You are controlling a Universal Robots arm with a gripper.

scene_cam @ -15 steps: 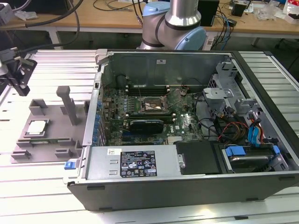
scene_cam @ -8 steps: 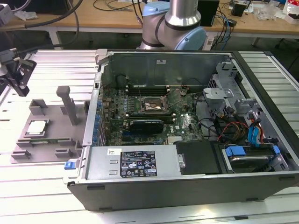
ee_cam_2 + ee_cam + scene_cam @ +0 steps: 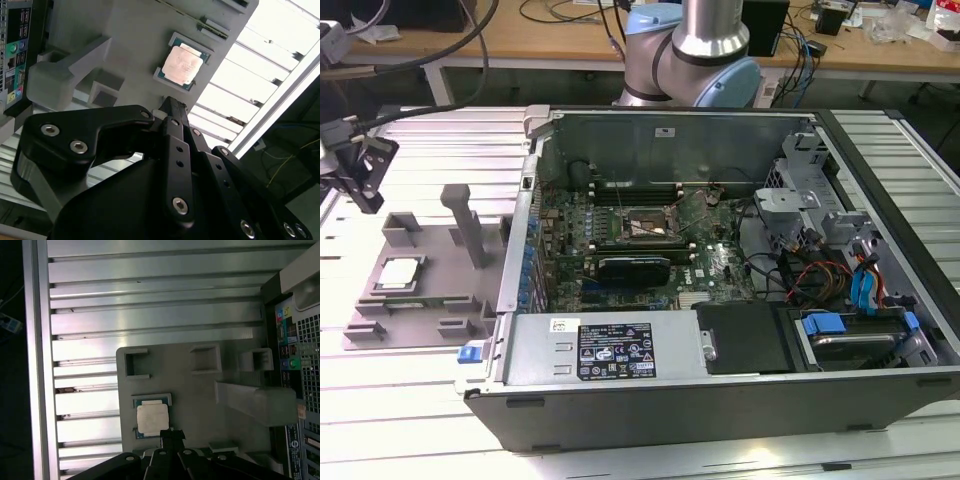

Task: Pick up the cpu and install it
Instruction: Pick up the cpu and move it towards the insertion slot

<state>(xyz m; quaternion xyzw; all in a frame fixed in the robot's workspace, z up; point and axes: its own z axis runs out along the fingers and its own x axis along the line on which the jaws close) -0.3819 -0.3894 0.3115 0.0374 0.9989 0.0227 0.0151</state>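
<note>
One cpu (image 3: 400, 272) lies flat in a recess of the grey fixture (image 3: 438, 258), at nine o'clock of the open computer case (image 3: 720, 420) in the exterior view. My gripper (image 3: 364, 200) hovers at eleven o'clock of the chip, apart from it, fingers (image 3: 176, 125) pressed together on nothing.

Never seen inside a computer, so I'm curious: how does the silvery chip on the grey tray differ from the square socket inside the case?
The cpu lies outside the computer case, on the grey tray; the socket sits on the board inside it. The cpu's top is plain pale silver; the socket is a darker frame around a dark middle. The socket looks larger than the cpu. Both are square and lie flat.
</note>
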